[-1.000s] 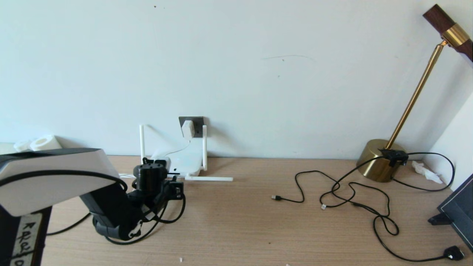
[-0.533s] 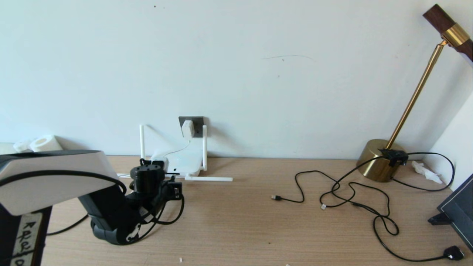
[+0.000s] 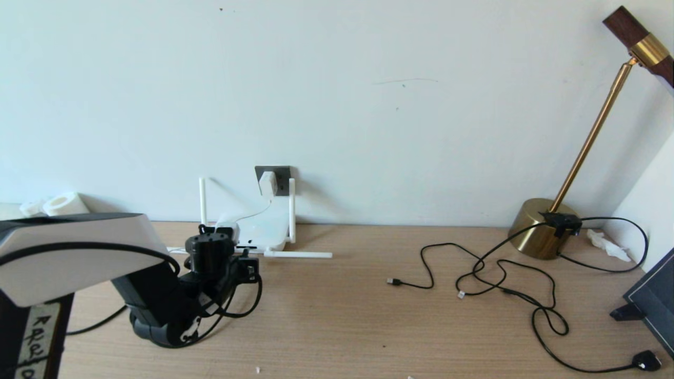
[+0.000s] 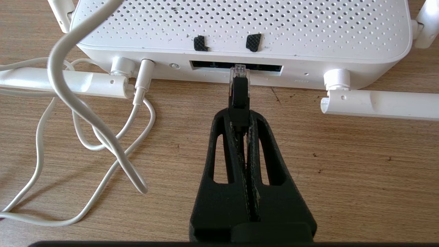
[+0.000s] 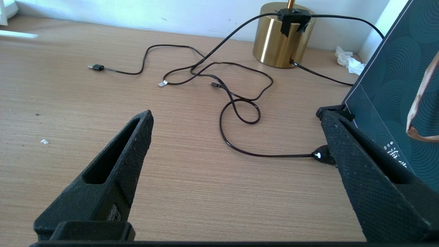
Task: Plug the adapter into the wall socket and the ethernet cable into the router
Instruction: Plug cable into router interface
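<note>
Your left gripper (image 4: 240,118), clamped on the ethernet cable (image 4: 239,92), holds its clear plug tip lengthwise at the router (image 4: 240,20) port, straight ahead; your right gripper (image 5: 236,137) gapes empty, well apart.

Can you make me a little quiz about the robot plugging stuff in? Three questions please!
1. True or false: the adapter is already in the wall socket.
2. What is the left gripper holding?
A. a lamp
B. the ethernet cable
C. an antenna
3. Fill in: the cable's clear tip is right at the dark port slot of the white ______.

Key:
1. True.
2. B; the gripper is shut on its black boot.
3. Router. The right gripper hangs open above the desk, holding nothing.
</note>
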Controlling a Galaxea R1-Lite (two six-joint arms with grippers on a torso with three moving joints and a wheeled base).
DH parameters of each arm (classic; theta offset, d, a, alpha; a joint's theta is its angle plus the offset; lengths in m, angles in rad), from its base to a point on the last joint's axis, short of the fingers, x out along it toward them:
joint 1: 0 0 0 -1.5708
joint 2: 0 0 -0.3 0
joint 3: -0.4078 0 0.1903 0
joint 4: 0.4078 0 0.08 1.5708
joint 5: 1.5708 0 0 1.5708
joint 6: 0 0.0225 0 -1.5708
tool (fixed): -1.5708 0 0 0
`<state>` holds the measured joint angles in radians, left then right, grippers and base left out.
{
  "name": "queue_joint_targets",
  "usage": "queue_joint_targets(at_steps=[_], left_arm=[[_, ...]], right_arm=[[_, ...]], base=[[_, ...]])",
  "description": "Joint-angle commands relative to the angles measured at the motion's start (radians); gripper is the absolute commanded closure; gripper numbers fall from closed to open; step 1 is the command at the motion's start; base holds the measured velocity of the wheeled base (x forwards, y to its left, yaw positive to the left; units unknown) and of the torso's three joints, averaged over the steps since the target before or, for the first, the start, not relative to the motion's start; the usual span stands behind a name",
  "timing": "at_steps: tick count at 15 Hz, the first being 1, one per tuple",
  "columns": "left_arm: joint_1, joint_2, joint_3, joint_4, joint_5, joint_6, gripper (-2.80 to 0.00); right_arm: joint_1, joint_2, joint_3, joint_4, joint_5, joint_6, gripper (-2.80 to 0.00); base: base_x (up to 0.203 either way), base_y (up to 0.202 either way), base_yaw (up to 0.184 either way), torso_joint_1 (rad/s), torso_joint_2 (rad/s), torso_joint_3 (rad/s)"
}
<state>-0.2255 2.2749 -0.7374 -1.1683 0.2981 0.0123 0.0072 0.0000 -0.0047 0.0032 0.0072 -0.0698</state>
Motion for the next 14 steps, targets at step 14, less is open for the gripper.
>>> queue_joint_targets(at_steps=[14], left_arm=[[-0.003,0.019,-0.022,-0.008,0.000,0.000,0.00]], right_arm=[[0.000,0.002,0.000,0.000,0.000,-0.001,-2.80]], base=[[0.000,0.000,0.000,0.000,0.00,0.000]])
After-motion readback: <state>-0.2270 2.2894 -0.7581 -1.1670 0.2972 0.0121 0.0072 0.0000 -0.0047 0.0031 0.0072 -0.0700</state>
